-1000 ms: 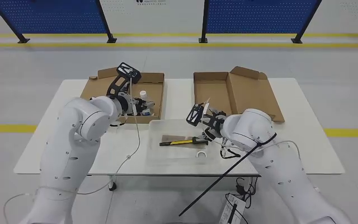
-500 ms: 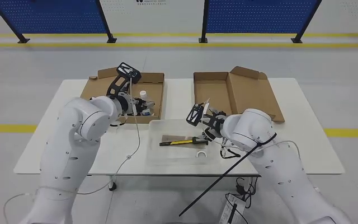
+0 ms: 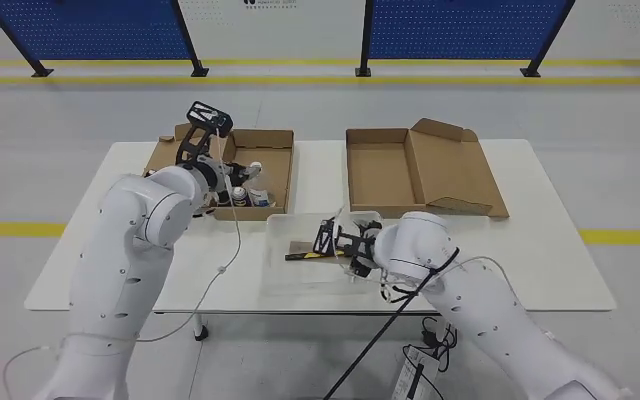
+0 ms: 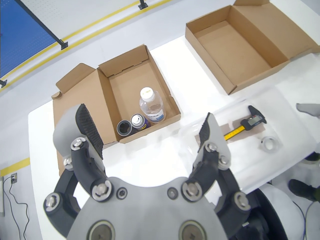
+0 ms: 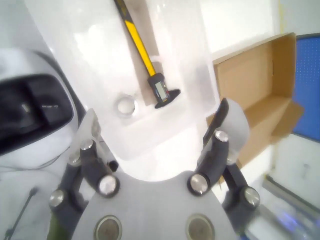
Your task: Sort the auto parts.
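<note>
Left hand (image 4: 145, 117) spread wide, gripping nothing, high over the white tabletop (image 4: 140, 161). Directly beneath it: open cardboard box (image 4: 130, 76) holding an upright clear bottle (image 4: 152, 108), a spray can (image 4: 138, 121) and a black tube (image 4: 124, 127), close together at one end. Right hand (image 5: 158, 109) also open and empty, just above a clear plastic tray (image 5: 200, 51). Ahead of its fingertips, inside the tray: yellow-and-black digital caliper (image 5: 140, 48) lying flat, small clear ring (image 5: 126, 106) just beside its display end. Beyond that hand, a second cardboard box (image 5: 250, 81).
</note>
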### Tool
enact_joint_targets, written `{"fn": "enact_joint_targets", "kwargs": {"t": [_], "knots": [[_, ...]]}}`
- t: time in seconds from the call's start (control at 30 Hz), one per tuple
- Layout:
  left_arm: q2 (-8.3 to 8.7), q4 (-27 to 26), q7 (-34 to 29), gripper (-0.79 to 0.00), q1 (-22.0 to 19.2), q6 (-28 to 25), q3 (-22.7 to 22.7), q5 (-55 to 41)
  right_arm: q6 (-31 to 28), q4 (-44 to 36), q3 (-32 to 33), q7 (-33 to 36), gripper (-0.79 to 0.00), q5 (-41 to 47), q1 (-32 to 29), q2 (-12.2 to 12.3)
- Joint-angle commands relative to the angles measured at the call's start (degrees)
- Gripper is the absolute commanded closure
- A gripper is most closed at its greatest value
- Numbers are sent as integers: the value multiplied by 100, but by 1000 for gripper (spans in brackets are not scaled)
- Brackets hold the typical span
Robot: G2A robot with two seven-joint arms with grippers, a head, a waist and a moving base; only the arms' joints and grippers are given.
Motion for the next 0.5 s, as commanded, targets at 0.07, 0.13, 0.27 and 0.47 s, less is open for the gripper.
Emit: {"fn": "enact_joint_targets", "kwargs": {"t": [0.07, 0.13, 0.27, 0.47], "knots": [[10, -12, 41, -785, 22, 119, -56, 181, 270, 315, -407, 270, -785, 362, 343, 71], [13, -7, 48, -785, 23, 113, -53, 252, 387, 413, -573, 387, -785, 481, 522, 118], [13, -6, 48, -785, 23, 106, -49, 261, 572, 511, -730, 572, -785, 754, 776, 218], [13, -6, 48, -785, 23, 106, -49, 261, 713, 514, -979, 712, -785, 733, 1014, 350]]}}
